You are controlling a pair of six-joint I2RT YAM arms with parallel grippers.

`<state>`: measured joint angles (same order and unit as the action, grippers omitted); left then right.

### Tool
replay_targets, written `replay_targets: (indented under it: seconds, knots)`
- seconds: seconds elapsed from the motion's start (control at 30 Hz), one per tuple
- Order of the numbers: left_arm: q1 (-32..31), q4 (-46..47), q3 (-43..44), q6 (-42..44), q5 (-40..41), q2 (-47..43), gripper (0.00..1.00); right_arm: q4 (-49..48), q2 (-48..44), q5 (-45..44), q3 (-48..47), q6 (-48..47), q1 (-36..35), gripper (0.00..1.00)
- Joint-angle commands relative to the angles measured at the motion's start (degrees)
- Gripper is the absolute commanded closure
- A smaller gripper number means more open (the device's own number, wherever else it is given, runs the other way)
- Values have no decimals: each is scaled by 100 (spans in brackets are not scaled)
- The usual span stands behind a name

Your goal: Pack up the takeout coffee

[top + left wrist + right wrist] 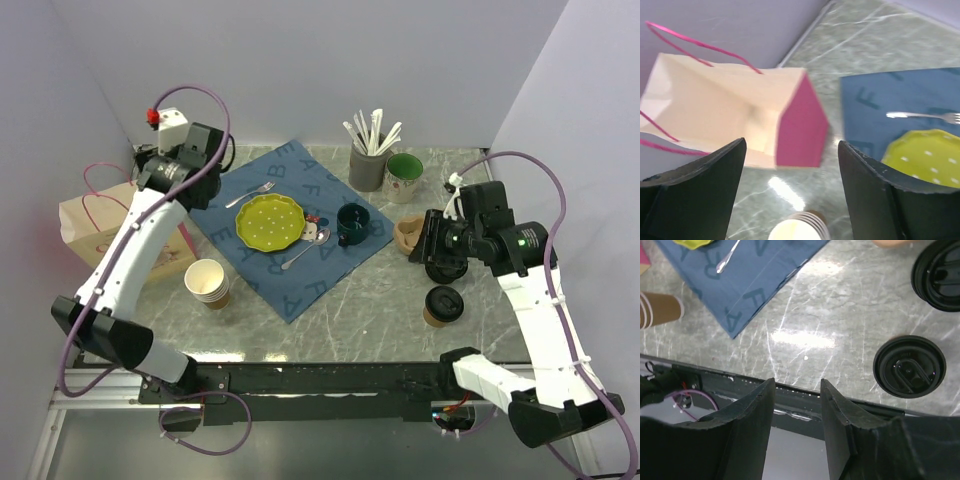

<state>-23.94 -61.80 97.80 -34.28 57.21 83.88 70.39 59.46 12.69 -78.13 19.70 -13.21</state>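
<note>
Presently, hazards are listed from the largest item to the smallest.

- Paper bag [730, 115], cream with pink sides and pink cord handles. It stands upright at the far left, mouth toward the left gripper [791, 145], whose jaws stand wide apart and empty. Risk: a light bag probably slides or folds shut when a cup is pushed in, and a cup laid flat inside may leak.
- Blue lettered cloth [300, 270], carrying a yellow-green plate [268, 221] and a dark green mug [352, 224]. It sits between the right side and the bag. Risk: a low carry across could clip the mug.
- Stack of paper cups [207, 282], near the bag. Risk: it could be toppled on the approach.
- Takeout coffee [909, 366]. Risk: a hard squeeze on the kraft wall could pop the lid.
- Second black lid [937, 275], just beyond the coffee; whether it sits on a cup cannot be told. Risk: from above it could be mistaken for the coffee.

Position: the takeout coffee stands upright at the near right, well apart from the bag. The right gripper [797, 384] has its jaws partly parted, with nothing between them. The coffee lies off to the right of its fingers, untouched. Seen from overhead, it is just on the near side of that gripper.
</note>
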Motion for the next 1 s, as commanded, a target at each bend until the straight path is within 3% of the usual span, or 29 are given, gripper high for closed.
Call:
replay_targets:
  seconds: [0.0,0.3,0.4,0.63,0.77,0.8,0.9,0.97]
  knots:
    - [538,-394,424,132,-149,129,22,-16,-31,269,-203,-178,-173,51]
    - [1418,-53,91,228,-1535,129,29,-69,-40,287,-159,-204,-208,51]
    - [1463,509,-234,632,-2019,-11,42,-148,-5,348,-238,-178,-217,51]
    - [1761,309,-279,361,-1977,199,50,-210,180,383,-369,-151,-208,51]
    - [1858,484,-341,536,-2030,155,67,-219,224,340,-423,-133,-217,51]
    - [1858,485,-306,632,-2012,155,78,-201,224,340,-431,-125,-217,51]
    - [1867,441,-34,765,-1942,234,96,-184,241,357,-466,-90,-217,51]
    - [1867,354,291,800,-1872,322,99,-184,232,375,-502,-63,-217,51]
